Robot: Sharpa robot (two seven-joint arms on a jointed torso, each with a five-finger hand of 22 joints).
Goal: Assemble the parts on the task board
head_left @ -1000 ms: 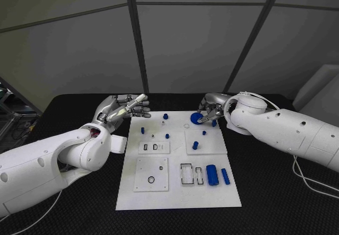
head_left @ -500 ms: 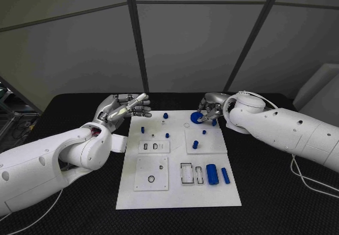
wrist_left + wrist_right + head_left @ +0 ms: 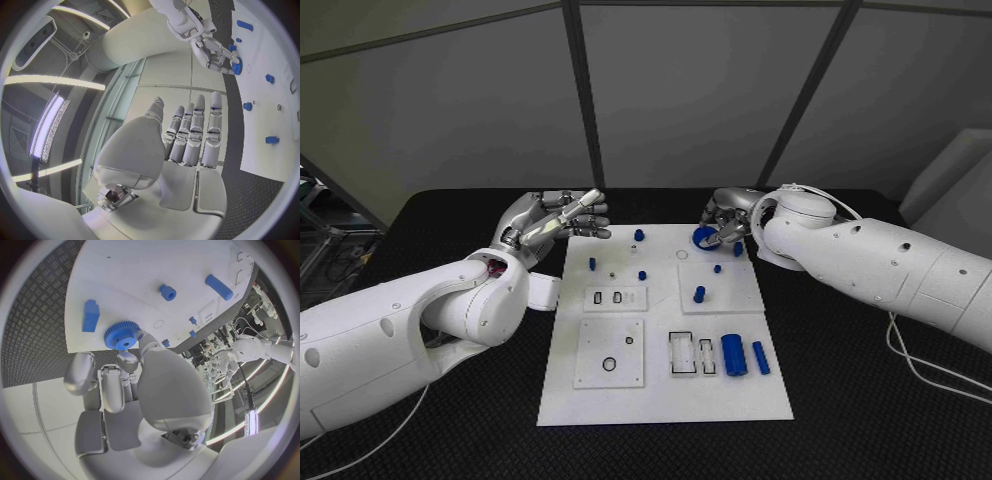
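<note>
I've got open black table (image 3: 430,215) either side of the task board (image 3: 661,400), but the board's far end is crowded: small blue pegs (image 3: 639,237) stand between my left hand (image 3: 557,222) and my right hand (image 3: 726,225), which holds a blue gear (image 3: 704,238) above that corner.

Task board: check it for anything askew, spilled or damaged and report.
Nothing stands out. The task board lies flat and square on the table, its blue parts standing or lying on it. The right hand holds a blue gear over the board's far edge; the left hand holds nothing.
</note>
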